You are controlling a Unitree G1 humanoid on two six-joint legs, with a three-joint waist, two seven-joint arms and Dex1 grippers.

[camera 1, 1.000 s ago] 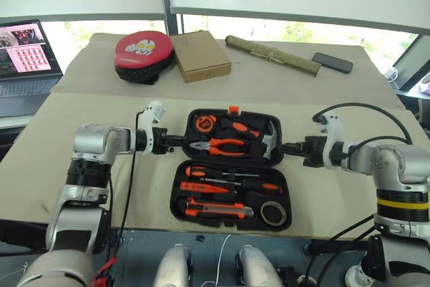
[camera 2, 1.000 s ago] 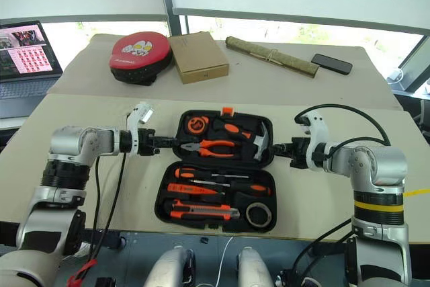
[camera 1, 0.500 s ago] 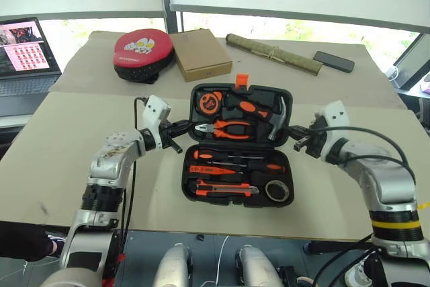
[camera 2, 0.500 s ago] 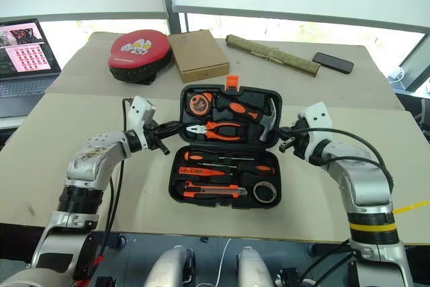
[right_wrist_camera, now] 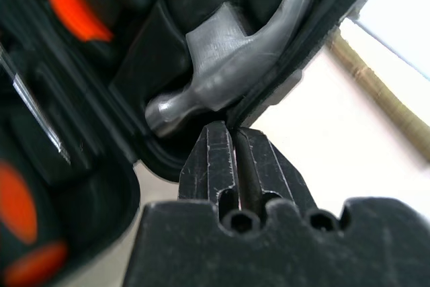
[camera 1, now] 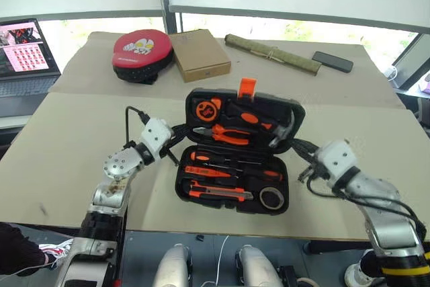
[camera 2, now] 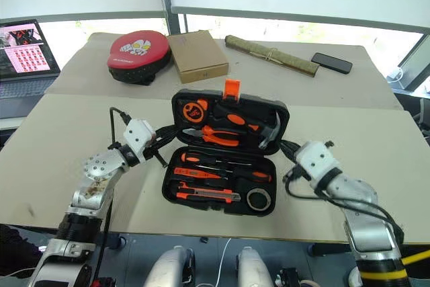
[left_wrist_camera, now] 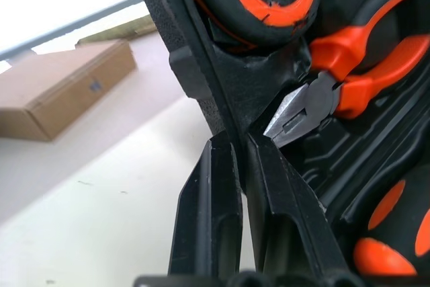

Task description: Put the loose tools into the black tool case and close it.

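Observation:
The black tool case (camera 1: pixel 222 206) lies near the table's front edge. Its lid (camera 1: pixel 201 95), with the orange latch (camera 1: pixel 247 87) on top, stands half raised and leans over the lower half. In the lower half rest the screwdrivers (camera 1: pixel 228 173), the utility knife (camera 1: pixel 218 194) and the tape roll (camera 1: pixel 271 198). Pliers (camera 1: pixel 228 134) and a hammer (camera 1: pixel 283 128) sit in the lid. My left gripper (left_wrist_camera: pixel 238 142) is shut on the lid's left rim. Shut on the right rim, beside the hammer head (right_wrist_camera: pixel 201 92), is my right gripper (right_wrist_camera: pixel 232 129).
At the back of the table are a red-topped round pad (camera 1: pixel 142 50), a brown cardboard box (camera 1: pixel 200 54), a long green rolled bundle (camera 1: pixel 272 54) and a black phone (camera 1: pixel 332 62). A laptop (camera 1: pixel 23 55) stands at the far left.
The lid has swung up from flat on the table to half raised, tilting toward the lower half. Both grippers rolled and drew back toward me while holding its side rims.

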